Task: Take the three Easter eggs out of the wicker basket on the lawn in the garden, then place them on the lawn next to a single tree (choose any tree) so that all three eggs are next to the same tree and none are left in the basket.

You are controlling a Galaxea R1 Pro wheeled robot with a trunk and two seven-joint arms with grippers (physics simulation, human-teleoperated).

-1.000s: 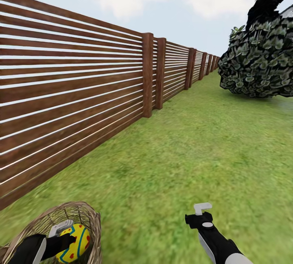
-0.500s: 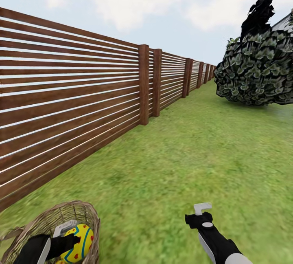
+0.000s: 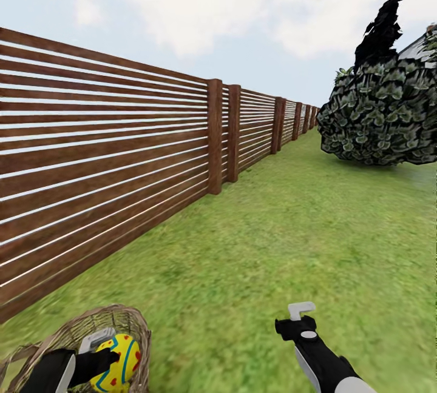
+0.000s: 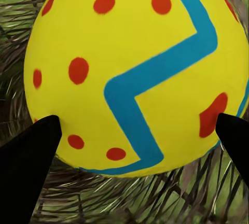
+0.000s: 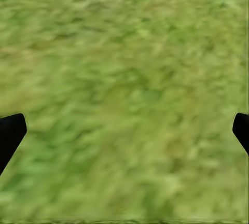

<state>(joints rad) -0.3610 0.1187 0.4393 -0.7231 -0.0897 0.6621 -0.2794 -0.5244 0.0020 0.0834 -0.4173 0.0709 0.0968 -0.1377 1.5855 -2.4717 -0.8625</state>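
Left gripper (image 3: 109, 353): clamped on one Easter egg (image 3: 119, 361), a dark fingertip (image 4: 28, 156) pressed to each flank of the shell; in the left wrist view the egg (image 4: 135, 73) bulges between the two tips, yellow with a blue zigzag and red dots.
Wicker basket (image 3: 130, 320): directly beneath and around the left fingers; its tan weave (image 4: 129, 198) shows behind the held egg, which sits at rim level inside the opening.
Other eggs: hidden by the held egg and the arm; cannot tell how many lie below.
Right gripper (image 3: 298, 315): fingers spread wide, gripping nothing; bare lawn (image 5: 124, 94) lies between and beyond the two tips (image 5: 10, 133).
Lawn (image 3: 291, 229): mottled green grass ahead of both sets of fingers, unobstructed up to the bush.
Fence (image 3: 109, 156): brown horizontal slats with thick posts, on the left fingers' outer side, receding into the distance.
Bush (image 3: 382, 120): large, dark, blocky-leaved mass well ahead of the right fingers, resting on the grass.
Conifer (image 3: 382, 23): near-black, rising behind the bush.
House (image 3: 419, 47): a white edge beyond the bush, mostly hidden.
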